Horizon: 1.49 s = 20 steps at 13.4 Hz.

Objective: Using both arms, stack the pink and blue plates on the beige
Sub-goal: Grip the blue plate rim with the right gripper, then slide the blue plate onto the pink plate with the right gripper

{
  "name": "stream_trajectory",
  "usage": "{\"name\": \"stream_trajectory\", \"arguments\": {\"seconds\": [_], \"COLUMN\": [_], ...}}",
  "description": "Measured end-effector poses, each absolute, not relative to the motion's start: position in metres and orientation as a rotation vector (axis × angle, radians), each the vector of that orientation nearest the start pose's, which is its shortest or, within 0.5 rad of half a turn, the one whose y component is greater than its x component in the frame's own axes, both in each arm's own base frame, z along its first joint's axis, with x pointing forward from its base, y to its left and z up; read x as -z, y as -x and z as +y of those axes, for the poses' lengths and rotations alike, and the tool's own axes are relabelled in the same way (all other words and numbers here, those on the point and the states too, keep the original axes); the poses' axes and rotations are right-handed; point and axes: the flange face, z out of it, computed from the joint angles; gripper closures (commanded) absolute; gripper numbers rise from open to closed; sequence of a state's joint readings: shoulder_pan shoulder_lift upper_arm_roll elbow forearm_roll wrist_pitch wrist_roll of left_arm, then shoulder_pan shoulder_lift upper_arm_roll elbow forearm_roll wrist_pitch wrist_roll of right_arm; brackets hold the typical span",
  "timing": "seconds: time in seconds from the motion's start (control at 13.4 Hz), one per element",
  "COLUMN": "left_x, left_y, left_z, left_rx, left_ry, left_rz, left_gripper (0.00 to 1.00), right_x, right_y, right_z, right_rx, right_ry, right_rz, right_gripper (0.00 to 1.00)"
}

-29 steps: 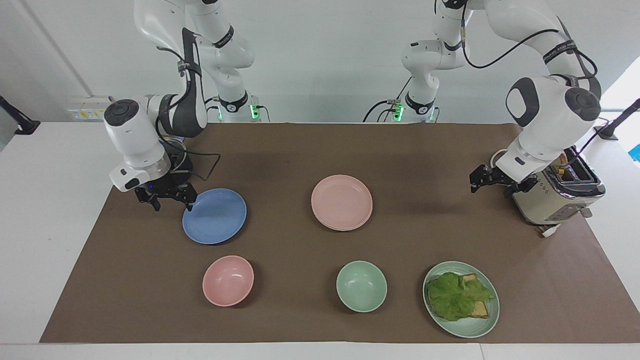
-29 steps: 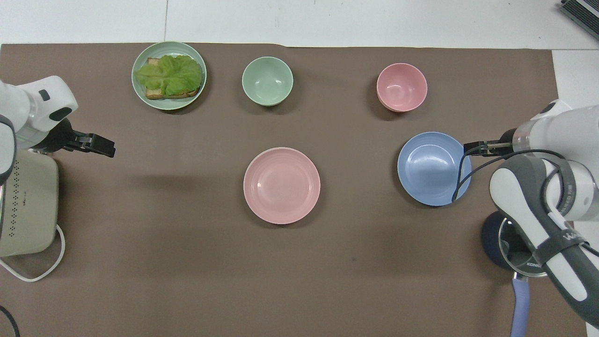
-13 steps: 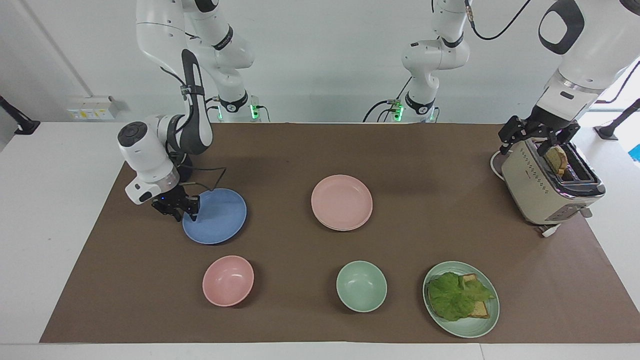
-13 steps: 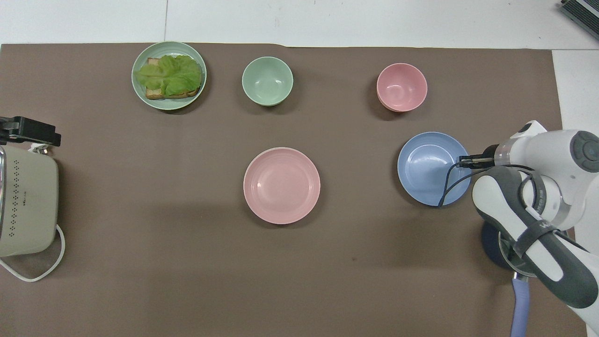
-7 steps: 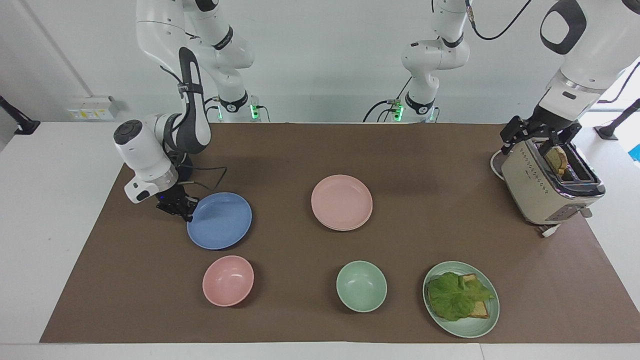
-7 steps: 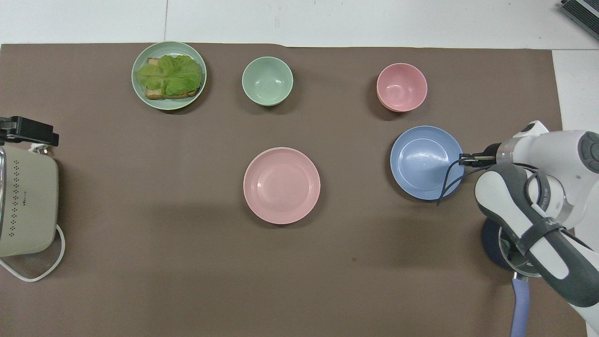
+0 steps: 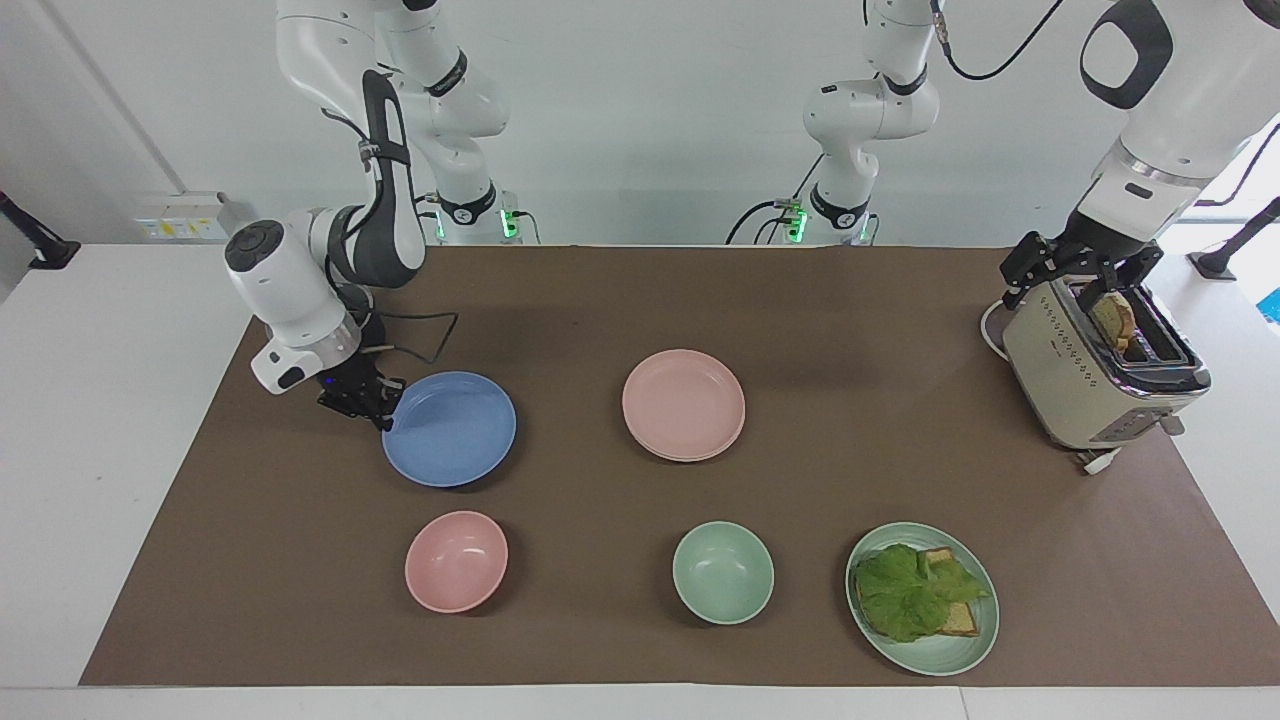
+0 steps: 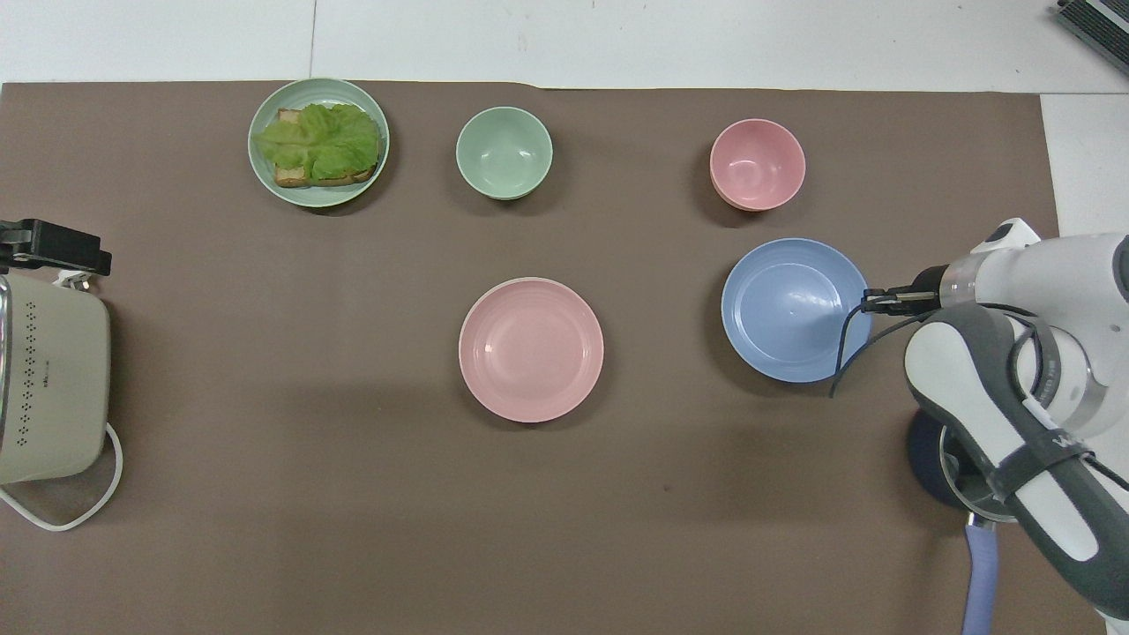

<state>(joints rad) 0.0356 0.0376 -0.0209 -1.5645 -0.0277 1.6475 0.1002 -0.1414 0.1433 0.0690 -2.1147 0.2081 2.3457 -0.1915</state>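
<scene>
Both views show you the right gripper (image 7: 372,402) clamping the blue plate (image 7: 450,429); facing shows left gripper (image 7: 1085,270) spread over toaster (image 7: 1095,380)

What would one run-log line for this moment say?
right gripper: shut on blue plate rim | left gripper: open over toaster | pink plate: on beige

Two white Franka arms with black grippers

Both arms are glossy white with rounded joints, dark grey caps and black bands at the links. Black cables run along each arm, strapped on. Green lights glow at the bases. The right gripper (image 7: 372,407) and the left gripper (image 7: 1078,272) are black, angular, two-fingered.
</scene>
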Motion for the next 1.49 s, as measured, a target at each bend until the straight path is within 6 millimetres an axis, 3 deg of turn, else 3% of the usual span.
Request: {"name": "stream_trajectory", "arguments": {"seconds": [0.37, 0.6, 0.97, 1.19, 1.49], "left_x": [-0.613, -0.613, -0.613, -0.613, -0.613], "left_y": [-0.573, -0.573, -0.573, -0.573, -0.573], "left_z": [0.006, 0.006, 0.006, 0.006, 0.006], "left_rx": [0.074, 0.074, 0.074, 0.074, 0.074], "left_ry": [3.164, 3.164, 3.164, 3.164, 3.164], "left_rz": [0.133, 0.132, 0.132, 0.132, 0.132], "left_gripper": [0.0, 0.0, 0.0, 0.0, 0.0], "right_x": [-0.384, -0.395, -0.403, -0.404, -0.381], "right_y": [-0.567, -0.564, -0.557, -0.548, -0.534], "right_z": [-0.014, 0.02, 0.104, 0.167, 0.235], "right_rx": [0.187, 0.173, 0.148, 0.139, 0.137], "right_ry": [2.945, 2.937, 2.919, 2.902, 2.885], "right_rz": [0.006, -0.048, -0.003, 0.082, 0.13], "right_gripper": [1.0, 1.0, 1.0, 1.0, 1.0]}}
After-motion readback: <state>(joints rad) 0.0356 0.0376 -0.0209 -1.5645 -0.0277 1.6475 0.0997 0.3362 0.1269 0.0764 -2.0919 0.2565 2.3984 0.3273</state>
